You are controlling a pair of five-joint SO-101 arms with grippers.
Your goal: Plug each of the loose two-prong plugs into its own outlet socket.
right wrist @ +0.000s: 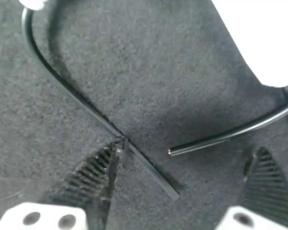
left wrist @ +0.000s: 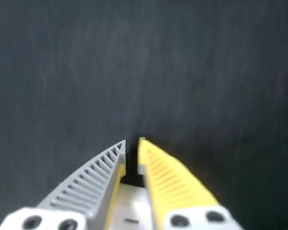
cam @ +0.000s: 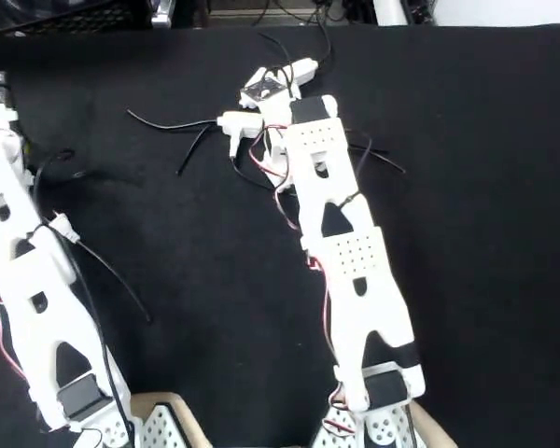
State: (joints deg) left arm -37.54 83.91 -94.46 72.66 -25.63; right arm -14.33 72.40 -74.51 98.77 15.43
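In the high view a white plug body (cam: pixel 237 121) lies at the back middle of the black cloth, with thin black leads (cam: pixel 159 124) trailing left. A second white piece (cam: pixel 301 68) lies just behind it. My right arm (cam: pixel 341 233) stretches out over these two. In the right wrist view my right gripper (right wrist: pixel 182 160) is open, low over the cloth, and two black wires (right wrist: pixel 206 140) lie between its dark fingers (right wrist: pixel 102 165). A white body (right wrist: pixel 259 38) sits beyond. My left gripper (left wrist: pixel 132 142) is shut on nothing above bare cloth.
A small white connector (cam: pixel 60 224) with a black lead lies against my left arm (cam: pixel 28 271) at the left edge. Black cloth (cam: pixel 476 187) covers the table. The table's far edge (cam: pixel 448 25) runs along the back, with cables and clutter beyond it.
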